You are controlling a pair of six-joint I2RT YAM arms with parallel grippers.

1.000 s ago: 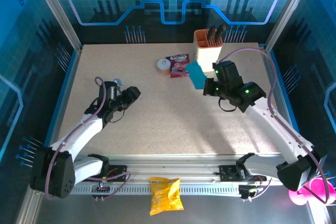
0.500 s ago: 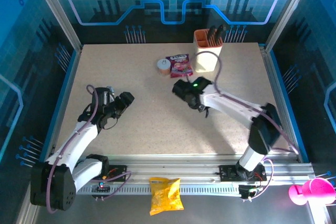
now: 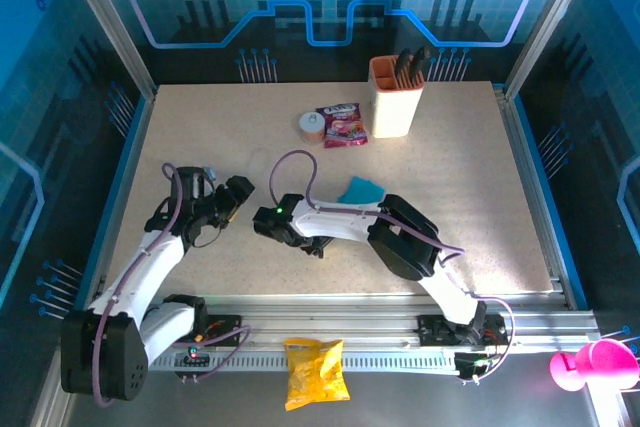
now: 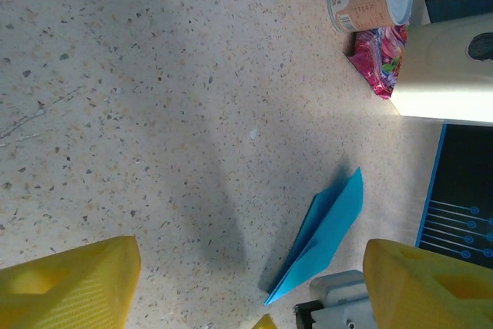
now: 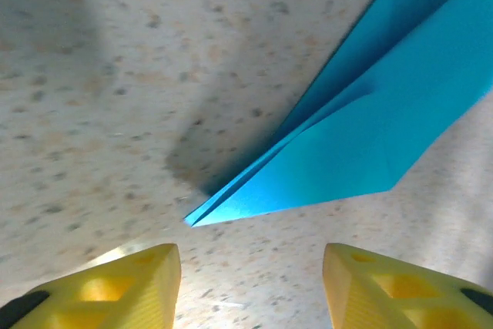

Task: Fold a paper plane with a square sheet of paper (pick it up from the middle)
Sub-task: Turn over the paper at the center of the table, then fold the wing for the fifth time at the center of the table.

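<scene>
The paper plane (image 3: 360, 190) is a narrow cyan-blue dart with creases, lying flat on the speckled table (image 3: 470, 177) near its middle. In the right wrist view the paper plane (image 5: 370, 136) rests just beyond my right gripper (image 5: 250, 290), its nose pointing toward the left finger. That gripper is open, with bare table between its yellow fingers (image 5: 115, 287). In the top view my right gripper (image 3: 264, 224) is low, left of the plane. My left gripper (image 3: 236, 197) stands open close beside it. Between the fingers of my left gripper (image 4: 246, 290) show table, the paper plane's near end and part of my right gripper, and the rest of the plane (image 4: 327, 233) lies ahead to the right.
At the back stand a small can (image 3: 312, 125), a pink-red snack packet (image 3: 342, 125) and a beige holder cup (image 3: 392, 97) with dark tools. A yellow snack bag (image 3: 315, 372) lies in front of the table's near rail. The right arm stretches across the near middle.
My right arm swung from beside the holder cup down to the table's middle, then left. It opened and the plane now lies on the table. My left gripper opened wider.
</scene>
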